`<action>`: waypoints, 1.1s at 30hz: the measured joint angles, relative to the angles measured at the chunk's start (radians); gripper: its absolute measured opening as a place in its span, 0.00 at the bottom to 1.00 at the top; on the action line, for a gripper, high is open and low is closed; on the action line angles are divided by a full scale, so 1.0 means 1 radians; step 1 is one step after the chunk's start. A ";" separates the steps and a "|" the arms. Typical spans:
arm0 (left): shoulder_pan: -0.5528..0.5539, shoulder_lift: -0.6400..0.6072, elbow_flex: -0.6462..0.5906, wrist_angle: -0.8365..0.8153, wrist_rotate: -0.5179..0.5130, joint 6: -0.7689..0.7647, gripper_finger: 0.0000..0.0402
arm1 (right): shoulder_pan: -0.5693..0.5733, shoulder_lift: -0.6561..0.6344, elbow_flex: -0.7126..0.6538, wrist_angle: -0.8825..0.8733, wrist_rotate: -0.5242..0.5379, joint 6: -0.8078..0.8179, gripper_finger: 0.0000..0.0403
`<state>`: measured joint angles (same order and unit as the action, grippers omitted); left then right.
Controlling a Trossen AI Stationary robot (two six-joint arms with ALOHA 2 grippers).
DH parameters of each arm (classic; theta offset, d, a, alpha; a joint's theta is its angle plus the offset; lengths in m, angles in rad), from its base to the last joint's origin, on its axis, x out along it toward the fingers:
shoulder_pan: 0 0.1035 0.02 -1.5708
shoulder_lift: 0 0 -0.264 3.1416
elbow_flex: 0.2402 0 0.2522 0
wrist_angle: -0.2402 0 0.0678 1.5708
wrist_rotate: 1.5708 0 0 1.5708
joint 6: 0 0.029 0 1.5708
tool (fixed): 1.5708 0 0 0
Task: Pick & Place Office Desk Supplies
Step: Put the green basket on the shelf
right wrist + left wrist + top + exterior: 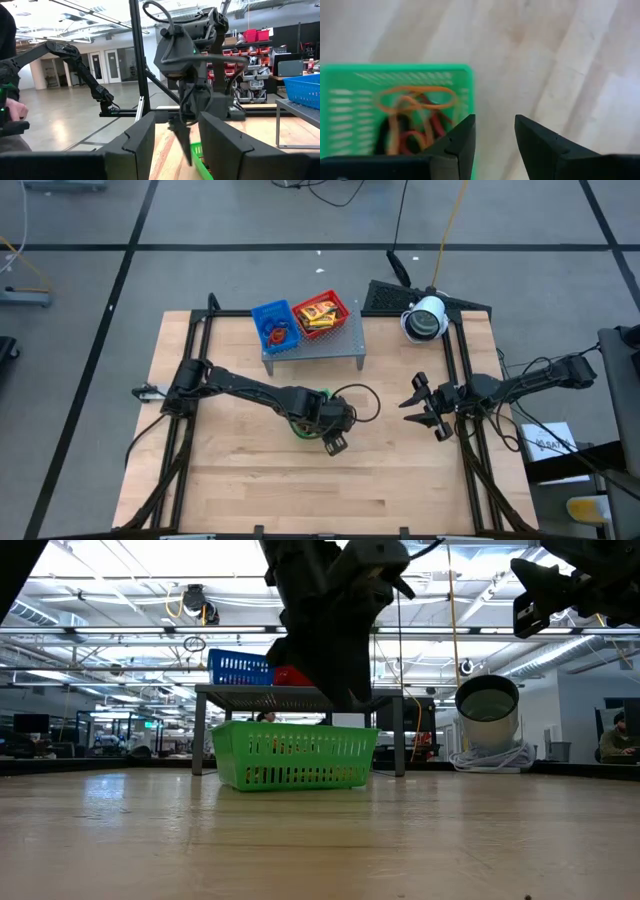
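Left wrist view, thin rubber bands [415, 97] in green mesh tray [350, 75], both jaws parted, empty.

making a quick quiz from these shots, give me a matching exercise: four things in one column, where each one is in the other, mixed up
Things:
1. blue tray
2. green tray
3. rubber bands
4. right gripper

Places:
a. inside the green tray
b. above the table's right edge, holding nothing
c. on the grey rack, beside the red tray
d. on the wooden table, under the left gripper

Pairs: 1-c, 2-d, 3-a, 4-b
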<state>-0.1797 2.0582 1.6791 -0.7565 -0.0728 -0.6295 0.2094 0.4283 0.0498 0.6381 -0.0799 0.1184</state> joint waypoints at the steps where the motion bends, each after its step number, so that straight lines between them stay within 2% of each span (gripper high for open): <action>1: 0.001 -0.004 0.000 -0.007 -0.018 0.014 0.36 | 0.000 0.000 0.000 0.000 0.000 0.000 0.35; 13: 0.013 -0.006 0.000 -0.107 -0.049 0.059 0.36 | 0.000 0.000 0.000 0.000 0.000 0.000 0.35; 17: 0.013 -0.004 0.000 -0.106 -0.009 0.059 0.36 | 0.000 0.000 0.000 0.000 0.000 0.000 0.35; 33: 0.013 0.035 0.000 -0.105 0.041 0.056 0.36 | 0.000 0.000 0.000 0.000 0.000 0.000 0.35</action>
<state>-0.1669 2.0932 1.6787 -0.8612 -0.0314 -0.5739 0.2096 0.4282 0.0498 0.6384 -0.0799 0.1184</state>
